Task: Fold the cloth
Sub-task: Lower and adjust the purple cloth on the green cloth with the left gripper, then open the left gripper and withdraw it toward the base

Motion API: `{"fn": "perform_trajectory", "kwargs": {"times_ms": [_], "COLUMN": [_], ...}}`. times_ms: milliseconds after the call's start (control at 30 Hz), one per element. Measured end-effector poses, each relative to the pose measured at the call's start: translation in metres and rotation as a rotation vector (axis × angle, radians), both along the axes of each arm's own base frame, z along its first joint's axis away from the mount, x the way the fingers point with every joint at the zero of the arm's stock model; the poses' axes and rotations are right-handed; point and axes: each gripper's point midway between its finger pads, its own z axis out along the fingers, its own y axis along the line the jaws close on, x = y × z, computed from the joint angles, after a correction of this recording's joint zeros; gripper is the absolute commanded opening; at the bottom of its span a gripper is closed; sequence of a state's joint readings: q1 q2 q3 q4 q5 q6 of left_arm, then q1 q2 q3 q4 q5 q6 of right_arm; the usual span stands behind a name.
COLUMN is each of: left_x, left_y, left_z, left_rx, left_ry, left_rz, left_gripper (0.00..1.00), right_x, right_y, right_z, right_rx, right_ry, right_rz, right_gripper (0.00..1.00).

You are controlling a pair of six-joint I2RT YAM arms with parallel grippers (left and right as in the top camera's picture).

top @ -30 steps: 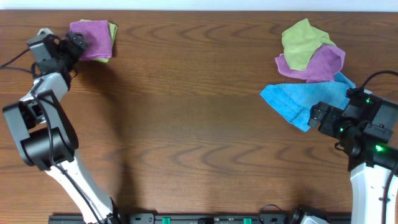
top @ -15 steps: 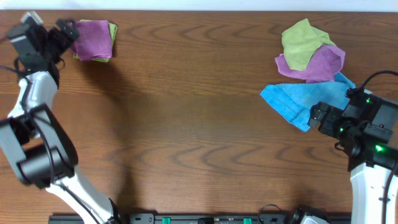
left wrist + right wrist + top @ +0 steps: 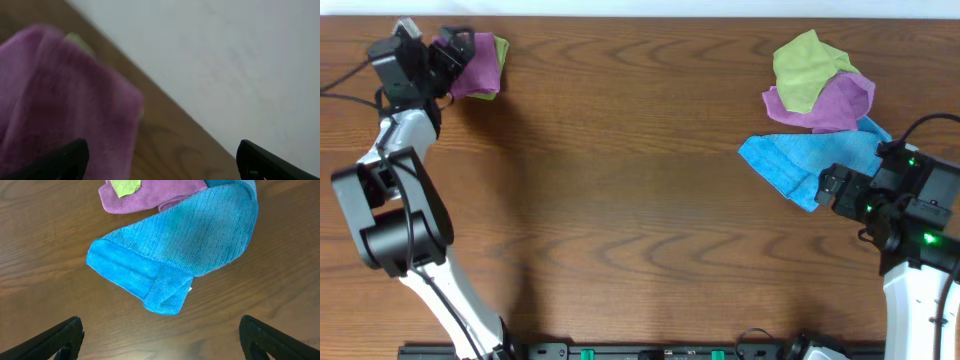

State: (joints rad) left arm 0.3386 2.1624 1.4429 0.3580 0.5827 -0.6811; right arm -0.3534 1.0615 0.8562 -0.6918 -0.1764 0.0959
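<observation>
Already folded, the purple cloth (image 3: 480, 68) lies by the left gripper (image 3: 449, 62), jaws spread; right gripper (image 3: 160, 332) likewise gapes.

Nothing legible anywhere; the white tag (image 3: 190, 288) on the blue cloth (image 3: 195, 235) is too small to read.

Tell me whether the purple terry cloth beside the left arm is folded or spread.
Folded: the purple terry cloth forms a small compact pad atop a yellow-green cloth, not an open sheet.
</observation>
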Motion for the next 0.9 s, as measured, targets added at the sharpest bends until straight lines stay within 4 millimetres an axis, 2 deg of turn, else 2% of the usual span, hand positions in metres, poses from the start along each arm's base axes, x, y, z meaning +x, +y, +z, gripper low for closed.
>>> {"fn": "perform_trajectory", "kwargs": {"times_ms": [300, 467, 567, 700, 833, 900], "left_x": [-0.009, -0.008, -0.003, 0.006, 0.005, 0.002], "left_y": [0.009, 0.017, 0.021, 0.026, 0.027, 0.024], "left_z": [-0.037, -0.042, -0.034, -0.007, 0.007, 0.024], "left_rx": [-0.047, -0.024, -0.012, 0.003, 0.016, 0.038], "left_ry": [0.137, 0.141, 0.096, -0.029, -0.065, -0.089], "left_rz": [0.087, 0.126, 0.127, 0.095, 0.069, 0.039], "left_gripper": [0.95, 0.95, 0.95, 0.96, 0.96, 0.96], "right_x": [0.0, 0.0, 0.0, 0.0, 0.0, 0.0], "right_y": [0.0, 0.0, 0.0, 0.0, 0.0, 0.0], "right_z": [0.0, 0.0, 0.0, 0.0, 0.0, 0.0], "right_rx": [0.0, 0.0, 0.0, 0.0, 0.0, 0.0], "right_ry": [0.001, 0.0, 0.0, 0.0, 0.0, 0.0], "right_rz": [0.0, 0.0, 0.0, 0.0, 0.0, 0.0], "right_gripper": [0.99, 0.99, 0.99, 0.99, 0.99, 0.99]}}
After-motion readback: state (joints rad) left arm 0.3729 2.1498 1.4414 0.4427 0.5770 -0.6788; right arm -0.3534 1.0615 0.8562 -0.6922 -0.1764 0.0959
